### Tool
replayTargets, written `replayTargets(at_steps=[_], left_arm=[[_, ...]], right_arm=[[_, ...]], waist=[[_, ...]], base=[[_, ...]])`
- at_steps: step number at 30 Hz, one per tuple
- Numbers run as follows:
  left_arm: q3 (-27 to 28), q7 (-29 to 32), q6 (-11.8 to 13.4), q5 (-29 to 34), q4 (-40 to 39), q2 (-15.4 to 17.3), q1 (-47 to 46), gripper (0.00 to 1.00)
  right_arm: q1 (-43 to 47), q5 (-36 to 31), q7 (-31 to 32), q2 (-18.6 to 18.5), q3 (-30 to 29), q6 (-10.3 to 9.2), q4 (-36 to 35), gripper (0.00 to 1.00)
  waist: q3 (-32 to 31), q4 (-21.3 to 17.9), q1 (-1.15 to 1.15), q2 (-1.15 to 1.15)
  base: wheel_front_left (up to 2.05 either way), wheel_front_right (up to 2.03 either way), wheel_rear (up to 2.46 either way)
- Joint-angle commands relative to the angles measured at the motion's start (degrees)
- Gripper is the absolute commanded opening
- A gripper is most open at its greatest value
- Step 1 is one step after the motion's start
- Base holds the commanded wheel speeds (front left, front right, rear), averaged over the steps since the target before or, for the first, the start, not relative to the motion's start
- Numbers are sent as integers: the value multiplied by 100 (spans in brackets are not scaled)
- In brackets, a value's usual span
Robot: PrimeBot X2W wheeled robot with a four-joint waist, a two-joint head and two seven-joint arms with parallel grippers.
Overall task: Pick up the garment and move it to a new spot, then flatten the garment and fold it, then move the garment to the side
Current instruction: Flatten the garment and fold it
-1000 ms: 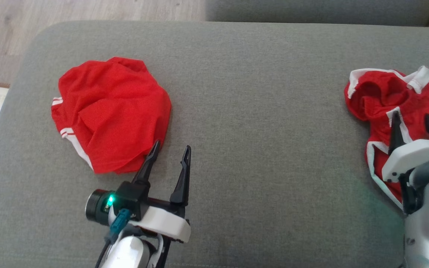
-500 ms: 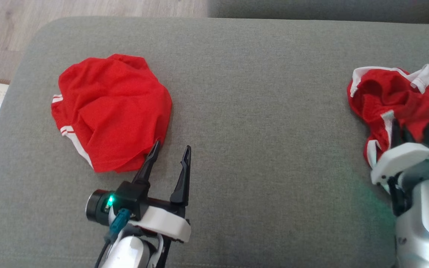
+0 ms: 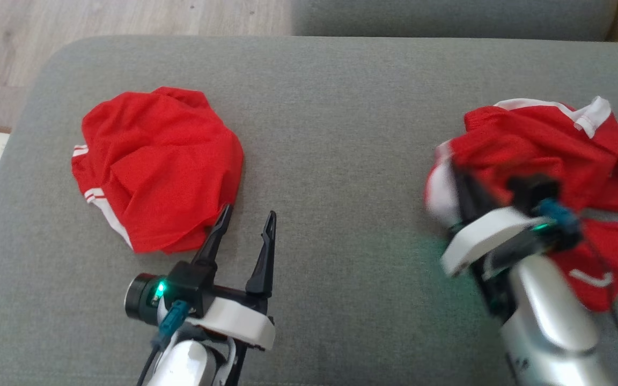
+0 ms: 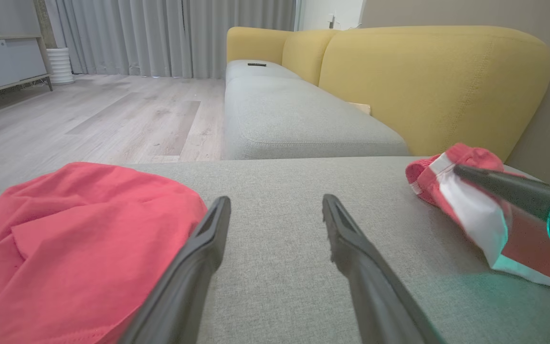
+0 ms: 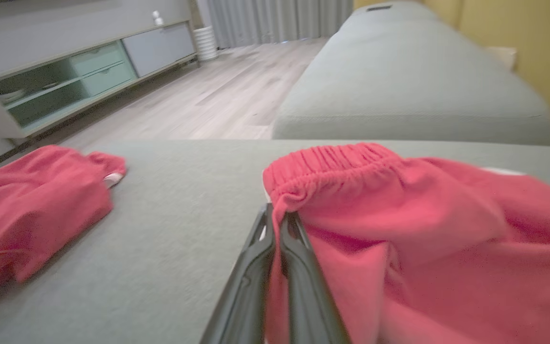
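Observation:
The garment (image 3: 545, 150) is red with white trim and an elastic waistband, crumpled at the right of the grey cushion (image 3: 341, 134). My right gripper (image 3: 462, 185) is shut on its left edge, just under the waistband, as the right wrist view shows at the closed tips (image 5: 277, 217) against the garment (image 5: 399, 215). The left wrist view has the garment (image 4: 466, 205) at its right with a right finger (image 4: 504, 188) across it. My left gripper (image 3: 249, 212) stands open on the cushion, nothing between its fingers (image 4: 208, 248).
A second red garment (image 3: 159, 166) with white stripes lies at the cushion's left, its near edge touching my left finger. Beyond the cushion are another grey seat (image 4: 294, 119), a yellow backrest (image 4: 428, 81), wooden floor (image 3: 126, 16) and a low cabinet (image 5: 65, 71).
My right gripper closed on the garment's edge and pulled it leftward toward the cushion's middle, stretching the cloth. The left arm stayed put.

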Motion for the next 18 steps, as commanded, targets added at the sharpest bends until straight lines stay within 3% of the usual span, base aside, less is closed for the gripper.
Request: replayTargets(at_steps=[1,9,16,18], left_arm=[[150,-31,12,-17,-163,-9,-238,100],[123,-31,11,-38,-183,-9,-213,100],[101,-31,17,-43,-182,-10,-186,100],[98,-31,25,-48,-178,-10,-192,100]], right_arm=[[-34,121,19,-32,274,40,-218,0],[-23,814,129,-332,1715,40,-185,0],[-263,1114,143,-390,2468,40,269,0],[-331,1142,59,-411,2548,40,412,100]], waist=[[-10,21,0,0],[4,183,0,0],[26,252,0,0],[21,255,0,0]], base=[[0,0,0],[0,0,0],[0,0,0],[0,0,0]])
